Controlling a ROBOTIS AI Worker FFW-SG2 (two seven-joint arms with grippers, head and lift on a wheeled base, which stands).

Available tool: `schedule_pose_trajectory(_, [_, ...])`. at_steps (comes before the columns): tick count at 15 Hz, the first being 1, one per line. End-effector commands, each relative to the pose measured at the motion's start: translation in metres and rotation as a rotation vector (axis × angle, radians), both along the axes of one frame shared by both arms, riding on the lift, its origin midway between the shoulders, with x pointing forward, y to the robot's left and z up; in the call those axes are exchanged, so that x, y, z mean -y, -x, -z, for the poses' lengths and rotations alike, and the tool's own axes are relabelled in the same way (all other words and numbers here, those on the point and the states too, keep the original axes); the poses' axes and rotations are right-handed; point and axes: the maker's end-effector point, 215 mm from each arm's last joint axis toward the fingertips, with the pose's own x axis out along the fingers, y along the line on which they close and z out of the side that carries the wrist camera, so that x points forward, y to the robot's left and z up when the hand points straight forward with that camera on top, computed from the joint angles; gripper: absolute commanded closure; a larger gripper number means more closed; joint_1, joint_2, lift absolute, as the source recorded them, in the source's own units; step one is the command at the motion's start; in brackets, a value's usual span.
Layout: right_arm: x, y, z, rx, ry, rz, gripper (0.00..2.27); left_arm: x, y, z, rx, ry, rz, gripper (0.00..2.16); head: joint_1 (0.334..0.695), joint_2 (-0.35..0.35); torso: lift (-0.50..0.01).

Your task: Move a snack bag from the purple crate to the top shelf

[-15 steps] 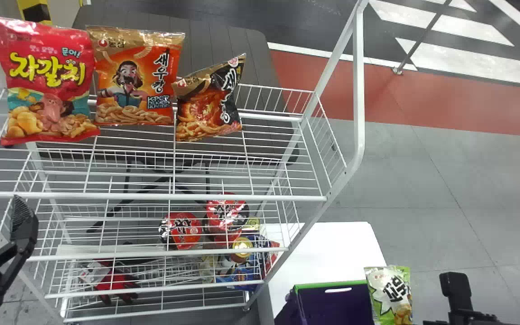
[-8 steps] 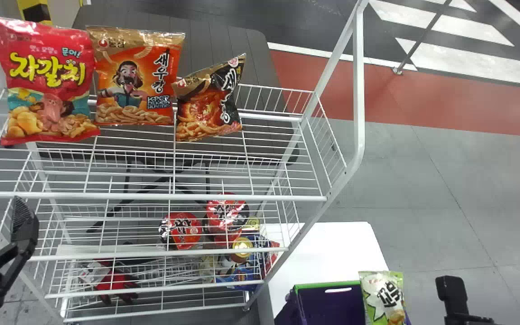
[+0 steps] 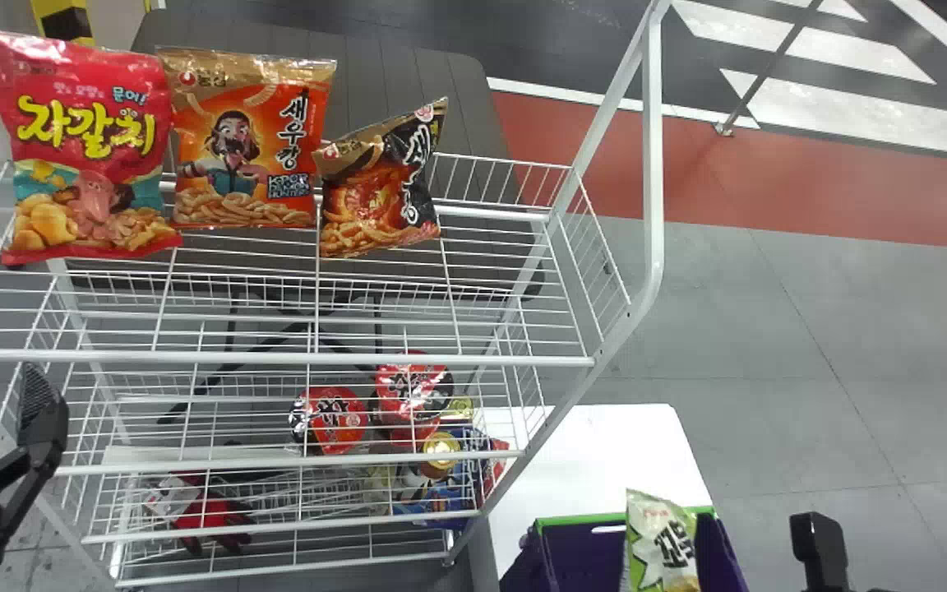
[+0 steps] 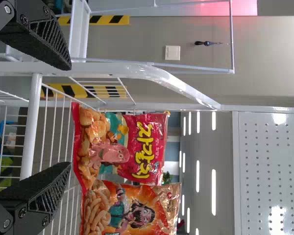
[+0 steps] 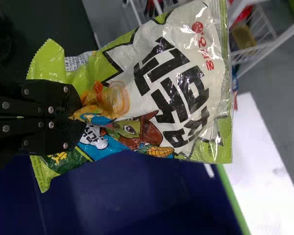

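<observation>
Snack bag [image 3: 661,544] — clamped in the right claw [image 3: 820,547] — stands above the purple crate [image 3: 580,566]; left claw [image 3: 42,421] gapes.

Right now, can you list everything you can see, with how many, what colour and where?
Snack bag: one, green and white, above the crate
Shelved snack bags: three, red, orange, black, on the top shelf
Rack: one, white wire
Crate: one, purple, green rim, on the white table
White table: one, beside the rack
Round packs: at least two, red and black, lower in the rack
Glove-like item: red and dark, low in the rack
Dark table: one, behind the rack
Left gripper: one, black, by the rack
Right gripper: one, black, gripping the green-and-white bag
</observation>
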Motion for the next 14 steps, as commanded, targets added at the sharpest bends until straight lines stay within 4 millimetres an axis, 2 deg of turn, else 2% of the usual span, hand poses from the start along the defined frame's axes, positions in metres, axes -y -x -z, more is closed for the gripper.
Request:
schedule_pose_trajectory(1, [-0.034,-0.008,-0.026,0.018,-0.05,0.011,2.11,0.002,0.001,0.002,-0.005,-0.005,0.004,0.13,0.695,-0.35,0.001])
schedule_pose_trajectory(3, [-0.069,-0.018,-0.049,0.06,-0.073,0.005,2.11,0.003,0.001,0.0,-0.004,-0.005,0.004,0.13,0.695,-0.35,0.001])
schedule_pose_trajectory(4, [-0.091,-0.017,-0.061,0.069,-0.084,-0.012,2.11,0.003,0.004,0.0,-0.005,-0.004,0.002,0.13,0.695,-0.347,0.001])
schedule_pose_trajectory(5, [-0.105,-0.014,-0.072,0.076,-0.086,-0.029,2.11,0.002,0.005,-0.001,-0.003,-0.009,0.0,0.13,0.695,-0.295,0.001])
schedule_pose_trajectory(6, [-0.121,-0.013,-0.084,0.091,-0.087,-0.044,2.11,0.0,0.006,-0.001,-0.003,-0.011,-0.004,0.13,0.695,-0.272,0.001])
schedule_pose_trajectory(8, [-0.15,0.001,-0.108,0.063,-0.117,-0.05,2.11,-0.003,0.007,-0.002,-0.001,-0.011,-0.011,0.13,0.695,-0.198,0.001])
schedule_pose_trajectory(11, [-0.163,-0.003,-0.135,0.12,-0.1,-0.096,2.11,-0.006,0.01,0.001,-0.009,-0.012,-0.017,0.13,0.695,-0.135,0.001])
schedule_pose_trajectory(14, [-0.172,-0.036,-0.163,0.268,-0.074,-0.168,2.11,-0.007,0.014,0.001,-0.01,-0.013,-0.021,0.13,0.695,-0.1,0.001])
